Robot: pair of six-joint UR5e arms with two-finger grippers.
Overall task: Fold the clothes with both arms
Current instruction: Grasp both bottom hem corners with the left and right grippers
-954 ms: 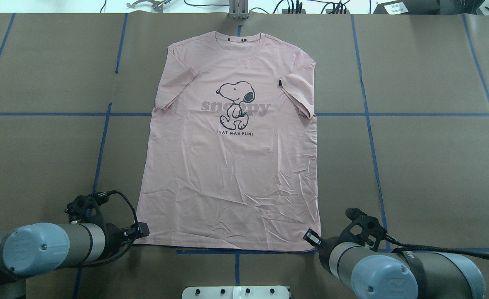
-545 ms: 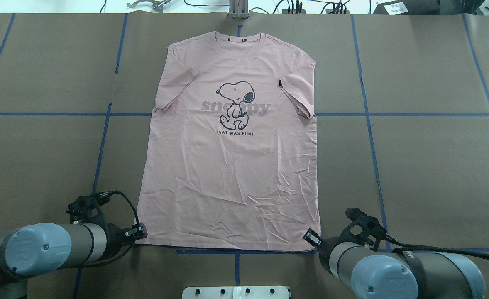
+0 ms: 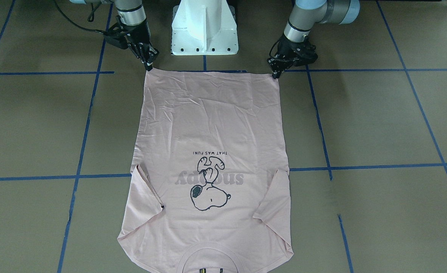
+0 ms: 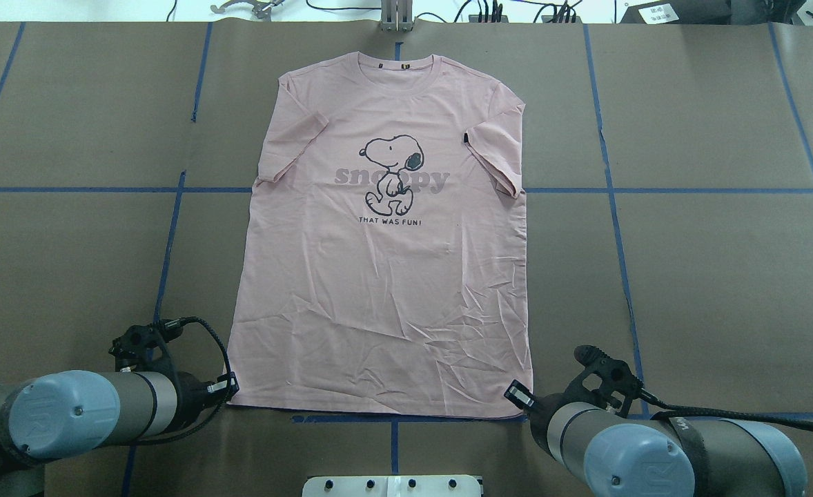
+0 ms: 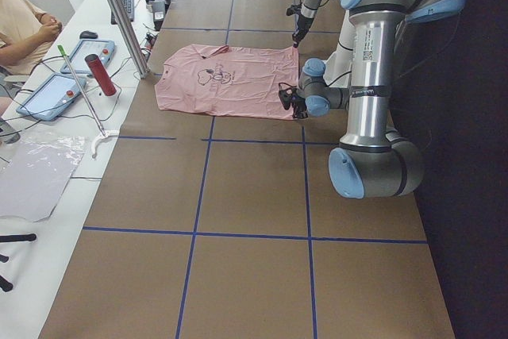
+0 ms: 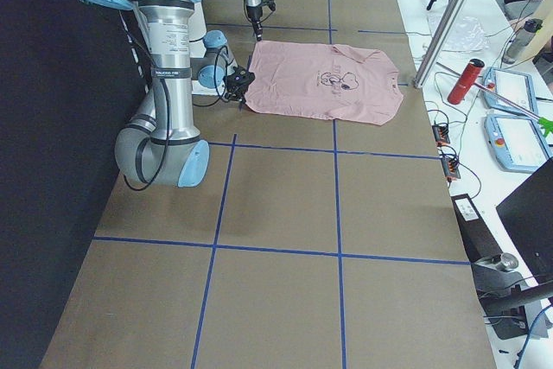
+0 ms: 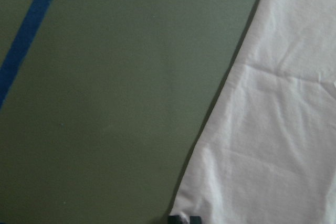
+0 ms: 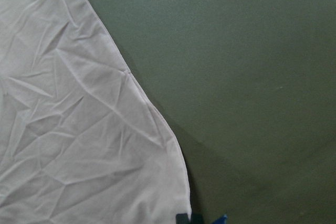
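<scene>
The shirt (image 4: pixel 379 276) was judged light and limp, best held at its hem corners, where the left gripper (image 3: pixel 276 74) and right gripper (image 3: pixel 148 67) were seen clenched on it.

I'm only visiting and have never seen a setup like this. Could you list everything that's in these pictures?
T-shirt: one, pale pink with a black dog drawing, flat mid-table, collar away from the robot.
Table cover: one, brown, under everything.
Tape lines: several, blue, a grid on the cover.
Pedestal: one, white, between the arms.
Bottle: one, red, on the side bench.
Control tablets: two, grey-blue, on the side bench.
Person: one, pale top, seated at the bench.
Arms: two, silver-grey with light blue caps, at the robot's edge.
Left gripper: one, black, at a hem corner; grip unclear.
Right gripper: one, black, at the other hem corner; grip unclear.
</scene>
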